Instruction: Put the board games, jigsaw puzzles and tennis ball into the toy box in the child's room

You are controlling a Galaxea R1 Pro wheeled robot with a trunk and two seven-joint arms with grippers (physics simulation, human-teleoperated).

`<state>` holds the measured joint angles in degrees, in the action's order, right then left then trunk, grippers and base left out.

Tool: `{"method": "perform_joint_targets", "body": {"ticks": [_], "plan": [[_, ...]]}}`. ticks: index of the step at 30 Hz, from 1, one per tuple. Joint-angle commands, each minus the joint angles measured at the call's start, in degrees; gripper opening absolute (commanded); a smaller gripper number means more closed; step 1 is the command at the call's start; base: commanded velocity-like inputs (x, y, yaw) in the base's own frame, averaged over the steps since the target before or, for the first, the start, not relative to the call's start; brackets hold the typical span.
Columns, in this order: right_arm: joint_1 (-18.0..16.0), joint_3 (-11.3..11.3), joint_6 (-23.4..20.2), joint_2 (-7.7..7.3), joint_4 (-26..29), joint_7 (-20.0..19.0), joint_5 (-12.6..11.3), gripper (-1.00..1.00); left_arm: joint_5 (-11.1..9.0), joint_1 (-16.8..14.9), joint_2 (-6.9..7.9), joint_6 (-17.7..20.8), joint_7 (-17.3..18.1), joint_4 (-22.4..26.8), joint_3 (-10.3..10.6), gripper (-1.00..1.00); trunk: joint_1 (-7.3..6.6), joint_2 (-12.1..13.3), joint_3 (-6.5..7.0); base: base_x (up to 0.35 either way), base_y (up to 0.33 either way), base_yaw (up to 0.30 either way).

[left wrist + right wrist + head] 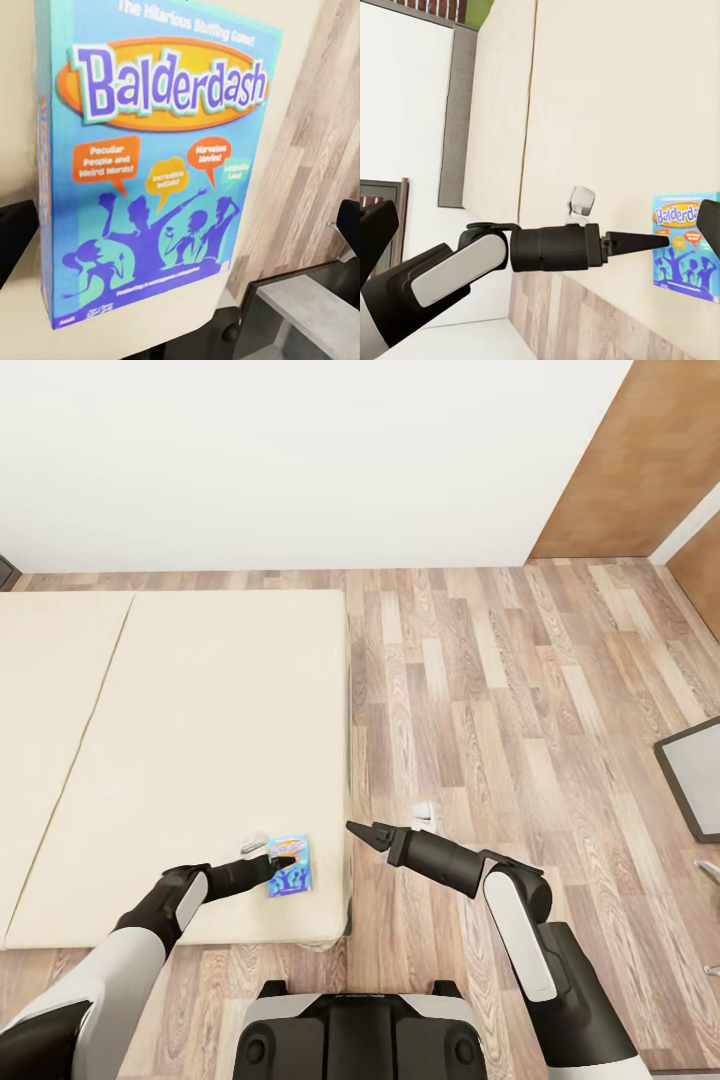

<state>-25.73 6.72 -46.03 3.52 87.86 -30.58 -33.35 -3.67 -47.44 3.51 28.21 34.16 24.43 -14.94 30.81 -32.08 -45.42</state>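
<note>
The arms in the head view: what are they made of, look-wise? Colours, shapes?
Each arm has glossy white shells over black joints, ending in a black cylindrical forearm. The left pincer and right pincer are black, with slim fingers tapering to points. No cables or markings show.

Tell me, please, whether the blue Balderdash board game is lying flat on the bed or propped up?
Lying flat: the board game rests cover up on the bed near its corner.
</note>
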Motion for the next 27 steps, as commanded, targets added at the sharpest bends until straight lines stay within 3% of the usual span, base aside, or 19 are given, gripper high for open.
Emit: {"method": "perform_joint_targets", "body": {"ticks": [1,27], "plan": [[-0.03,-0.08,-0.35,0.02,0.04,-0.07,-0.12,1.00,-0.37,-0.02,-0.05,0.53,0.05,0.01,-0.20,1.00,0.02,-0.06,-0.05,0.000,0.000,0.000],[-0.03,-0.31,-0.46,-0.05,0.27,-0.38,-0.31,1.00,-0.27,-0.33,-1.28,0.22,-0.31,0.15,-0.18,1.00,0.02,-0.06,-0.05,0.000,0.000,0.000]]}}
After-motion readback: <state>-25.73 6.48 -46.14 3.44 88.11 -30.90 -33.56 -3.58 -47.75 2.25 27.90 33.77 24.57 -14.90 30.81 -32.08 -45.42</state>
